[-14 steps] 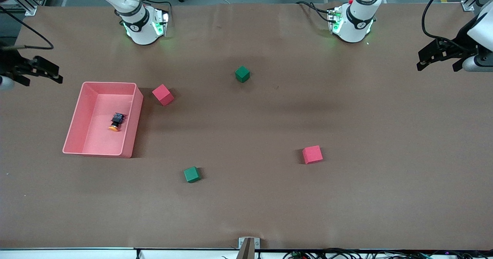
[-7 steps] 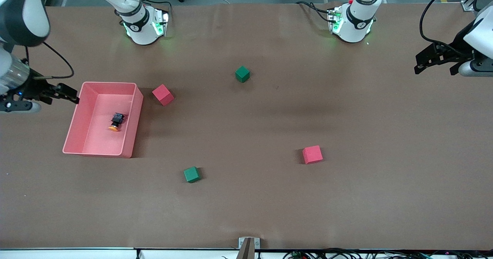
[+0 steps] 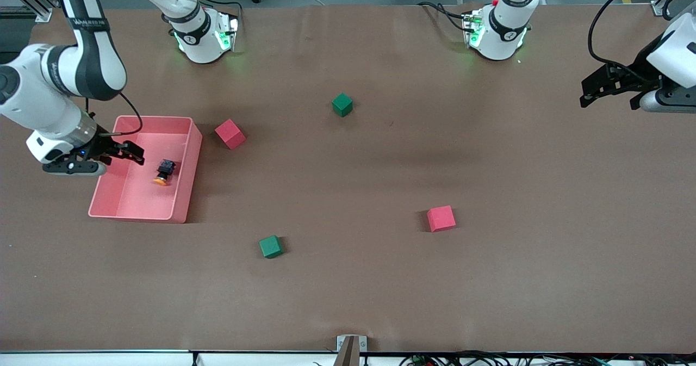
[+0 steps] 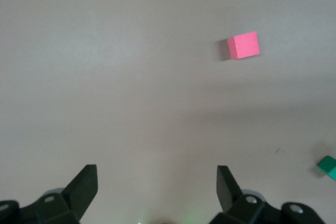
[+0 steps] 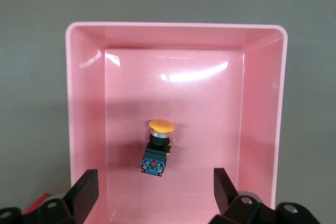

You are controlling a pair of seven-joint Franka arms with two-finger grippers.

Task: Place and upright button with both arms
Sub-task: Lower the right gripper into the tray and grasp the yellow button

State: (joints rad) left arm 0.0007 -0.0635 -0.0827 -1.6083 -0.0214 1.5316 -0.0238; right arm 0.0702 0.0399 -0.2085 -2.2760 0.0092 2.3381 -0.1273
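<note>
My right gripper (image 3: 130, 154) hangs over the pink bin (image 3: 187, 175), at the right arm's end of the table, its fingers spread wide and holding nothing. In the bin the button (image 3: 163, 171) lies on its side, orange cap toward the front camera, black body away from it, apart from every wall. The bin's walls ring it on all sides; nothing else lies in there.

My left gripper (image 3: 609, 90) waits over bare table at the left arm's end, fingers likewise wide apart and empty.

On the table I count two red cubes and two green cubes. One red cube (image 3: 230, 134) sits just beside the bin's corner; the other red cube (image 3: 441, 218) lies nearer the front camera, toward the left arm's end. One green cube (image 3: 342, 104) stands mid-table near the bases; the other green cube (image 3: 270, 246) is nearer the camera.

In my left wrist view one green cube is cut off at the edge.
</note>
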